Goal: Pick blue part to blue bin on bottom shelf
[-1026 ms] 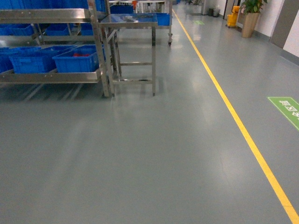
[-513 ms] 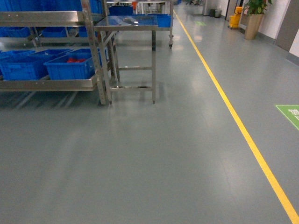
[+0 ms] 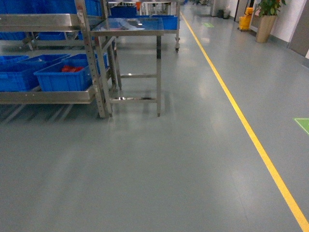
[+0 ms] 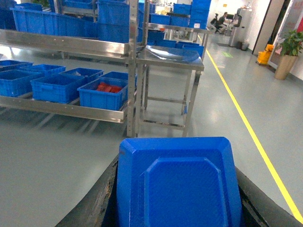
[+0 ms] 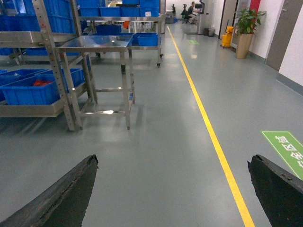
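A blue part (image 4: 177,184) with a flat, bevelled face fills the bottom of the left wrist view. My left gripper (image 4: 176,166) is shut on it, a black finger on each side. The bottom shelf (image 3: 48,95) of the steel rack lies far ahead on the left. It carries several blue bins, and the nearest blue bin (image 3: 63,77) has red pieces in it. The same bottom shelf (image 4: 61,108) and bin (image 4: 102,94) show in the left wrist view. My right gripper (image 5: 173,161) hangs open over bare floor, holding nothing. Neither gripper shows in the head view.
A steel table (image 3: 128,26) stands right beside the rack's end upright (image 3: 99,82). A yellow floor line (image 3: 251,140) runs down the aisle on the right, with a green floor mark (image 3: 303,123) beyond it. A potted plant (image 3: 268,19) stands far right. Grey floor lies between me and the rack.
The rack and table have grown nearer and slid lower and left in the head view. The green floor mark has slipped toward the right edge.
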`<state>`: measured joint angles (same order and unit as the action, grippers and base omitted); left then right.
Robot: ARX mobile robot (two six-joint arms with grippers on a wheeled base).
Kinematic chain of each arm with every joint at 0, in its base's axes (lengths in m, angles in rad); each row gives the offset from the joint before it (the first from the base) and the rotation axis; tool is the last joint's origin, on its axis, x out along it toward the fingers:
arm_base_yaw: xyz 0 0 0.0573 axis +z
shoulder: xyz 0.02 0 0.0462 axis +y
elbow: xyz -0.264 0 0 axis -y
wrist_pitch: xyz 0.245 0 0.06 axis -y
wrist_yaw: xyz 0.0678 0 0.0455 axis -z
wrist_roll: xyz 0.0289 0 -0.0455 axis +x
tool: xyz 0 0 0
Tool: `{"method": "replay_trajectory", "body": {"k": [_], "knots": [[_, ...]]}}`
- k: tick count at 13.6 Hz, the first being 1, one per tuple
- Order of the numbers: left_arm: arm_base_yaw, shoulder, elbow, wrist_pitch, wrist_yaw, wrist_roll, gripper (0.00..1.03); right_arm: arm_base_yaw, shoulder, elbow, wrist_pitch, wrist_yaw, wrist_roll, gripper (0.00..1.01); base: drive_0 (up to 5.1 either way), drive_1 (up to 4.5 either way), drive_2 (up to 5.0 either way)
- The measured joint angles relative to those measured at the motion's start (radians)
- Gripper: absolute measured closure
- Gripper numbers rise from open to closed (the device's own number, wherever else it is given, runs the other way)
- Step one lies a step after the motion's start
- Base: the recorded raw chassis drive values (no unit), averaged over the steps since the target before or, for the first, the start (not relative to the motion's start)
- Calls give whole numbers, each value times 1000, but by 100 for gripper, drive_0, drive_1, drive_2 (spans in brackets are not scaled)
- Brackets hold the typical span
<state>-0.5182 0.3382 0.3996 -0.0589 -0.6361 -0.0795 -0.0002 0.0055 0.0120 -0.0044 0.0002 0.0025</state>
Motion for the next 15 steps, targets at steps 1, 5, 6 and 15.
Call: {"method": "replay_trajectory", "body": {"k": [1,5,6,15], "knots": [[0,0,0,-1,1,0,60,0,0,0,-2,0,0,3,7,413,-399],[-1,0,0,-2,-1,0,60,0,0,0,0,0,0,3,7,413,-399],[-1,0,0,-2,0,0,60,0,0,0,-1,0,0,3,7,413,-399],[-1,0,0,-2,0,0,60,0,0,0,0,0,0,3,7,413,-399]]}}
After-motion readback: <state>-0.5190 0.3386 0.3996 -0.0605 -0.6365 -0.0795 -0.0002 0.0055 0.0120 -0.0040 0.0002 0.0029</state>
